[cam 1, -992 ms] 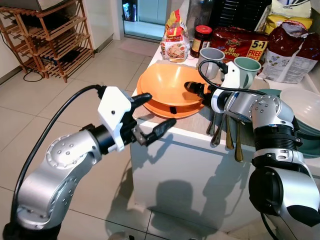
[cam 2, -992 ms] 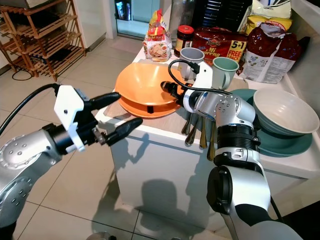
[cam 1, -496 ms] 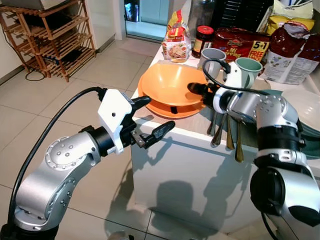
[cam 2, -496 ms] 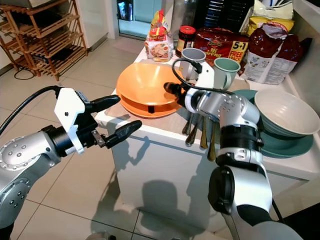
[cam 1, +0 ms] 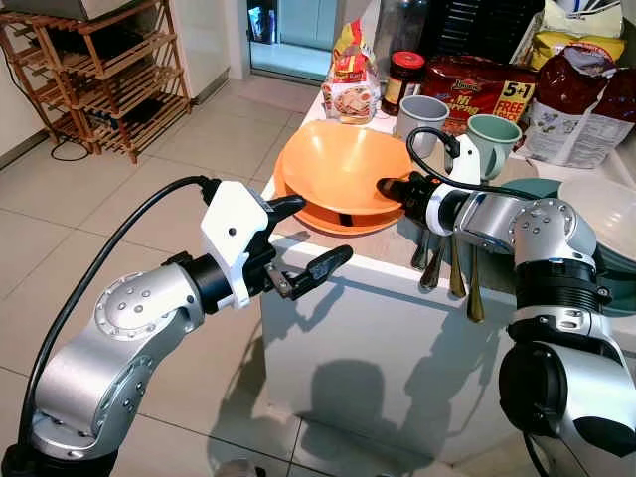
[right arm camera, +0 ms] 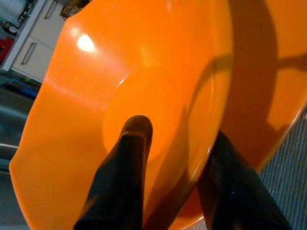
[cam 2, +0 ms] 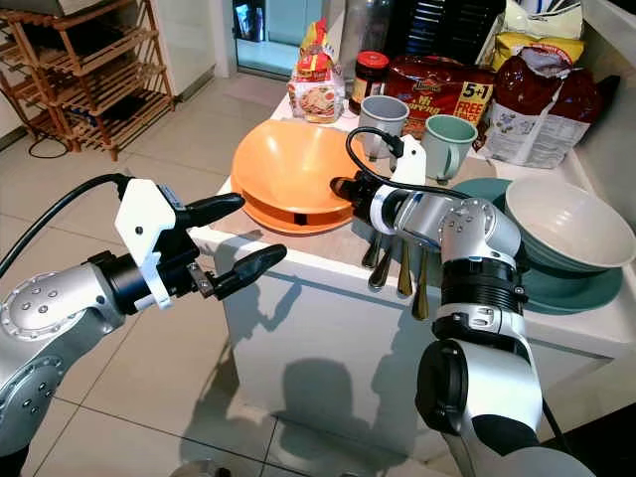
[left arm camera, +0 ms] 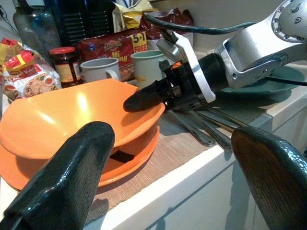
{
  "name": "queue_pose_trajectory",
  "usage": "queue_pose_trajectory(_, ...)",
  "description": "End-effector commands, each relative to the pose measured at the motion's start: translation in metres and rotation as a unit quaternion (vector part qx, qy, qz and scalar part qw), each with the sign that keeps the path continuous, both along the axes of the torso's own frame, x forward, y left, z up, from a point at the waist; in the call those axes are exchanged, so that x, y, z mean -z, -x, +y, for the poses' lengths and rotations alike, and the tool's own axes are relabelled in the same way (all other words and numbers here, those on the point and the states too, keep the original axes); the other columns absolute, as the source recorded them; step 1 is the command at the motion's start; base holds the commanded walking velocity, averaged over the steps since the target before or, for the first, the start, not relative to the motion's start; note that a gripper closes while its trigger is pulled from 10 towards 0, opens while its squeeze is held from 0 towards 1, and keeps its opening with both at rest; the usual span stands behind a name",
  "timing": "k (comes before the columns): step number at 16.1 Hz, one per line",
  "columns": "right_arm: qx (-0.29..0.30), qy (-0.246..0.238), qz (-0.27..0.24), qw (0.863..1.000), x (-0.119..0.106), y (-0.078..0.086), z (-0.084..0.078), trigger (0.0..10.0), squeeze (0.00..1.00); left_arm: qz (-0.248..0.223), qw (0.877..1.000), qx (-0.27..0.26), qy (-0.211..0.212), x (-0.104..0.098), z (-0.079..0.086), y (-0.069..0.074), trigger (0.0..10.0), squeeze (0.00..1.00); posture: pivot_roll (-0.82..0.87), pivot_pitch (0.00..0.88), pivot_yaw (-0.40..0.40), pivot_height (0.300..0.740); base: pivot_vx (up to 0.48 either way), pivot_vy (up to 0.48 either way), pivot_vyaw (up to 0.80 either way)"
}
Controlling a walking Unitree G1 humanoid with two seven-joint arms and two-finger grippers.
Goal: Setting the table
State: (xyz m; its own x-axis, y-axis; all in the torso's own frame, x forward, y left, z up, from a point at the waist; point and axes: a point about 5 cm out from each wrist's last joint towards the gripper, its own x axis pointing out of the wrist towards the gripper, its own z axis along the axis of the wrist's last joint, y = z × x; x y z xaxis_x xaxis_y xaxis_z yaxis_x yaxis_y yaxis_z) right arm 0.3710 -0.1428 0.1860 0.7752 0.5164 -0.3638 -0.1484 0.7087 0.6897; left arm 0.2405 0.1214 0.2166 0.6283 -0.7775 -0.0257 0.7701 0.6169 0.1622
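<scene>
An orange bowl (cam 1: 338, 164) rests, a little tilted, on an orange plate (cam 1: 298, 213) at the left end of the white counter (cam 1: 378, 328). My right gripper (cam 1: 391, 186) is shut on the bowl's near right rim. In the right wrist view one of its fingers (right arm camera: 129, 158) lies inside the bowl (right arm camera: 96, 96) and the other sits under the rim. My left gripper (cam 1: 320, 229) hangs open just off the counter's left corner, with nothing between its fingers. The left wrist view looks across the bowl (left arm camera: 62, 120) toward the right gripper.
Behind the bowl stand a grey mug (cam 1: 419, 114), a green mug (cam 1: 490, 139), a jar (cam 1: 402, 75) and food packets. Several pieces of cutlery (cam 1: 447, 263) lie on the mat right of the bowl. A white bowl (cam 2: 561, 224) sits on teal plates at far right. A wooden rack (cam 1: 99, 70) stands across the tiled floor.
My left gripper has edged right, closer to the counter's corner. The right gripper has stayed at the bowl's rim, with its forearm shifting slightly.
</scene>
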Motion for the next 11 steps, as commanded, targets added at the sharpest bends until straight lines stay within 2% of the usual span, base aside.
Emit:
queue_pose_trajectory(1, 0.001, 0.001, -0.006, 1.000, -0.002, 0.001, -0.002, 0.0, 0.00, -0.008, 1.000, 0.008, -0.005, -0.002, -0.003, 0.004, 10.0, 0.00, 0.10, 0.000, -0.077, 0.740, 0.000, 0.000, 0.00)
queue_pose_trajectory(8, 0.002, -0.009, -0.024, 1.000, -0.001, 0.006, 0.000, 0.0, 0.00, -0.021, 1.000, -0.005, -0.014, -0.001, -0.001, 0.001, 10.0, 0.00, 0.10, 0.000, -0.075, 0.740, 0.000, 0.000, 0.00)
queue_pose_trajectory(11, 0.008, -0.063, -0.050, 0.997, -0.007, 0.012, 0.003, 0.0, 0.00, -0.035, 0.999, -0.022, -0.013, -0.001, 0.001, -0.003, 10.0, 0.00, 0.11, 0.000, -0.077, 0.740, 0.000, 0.000, 0.00)
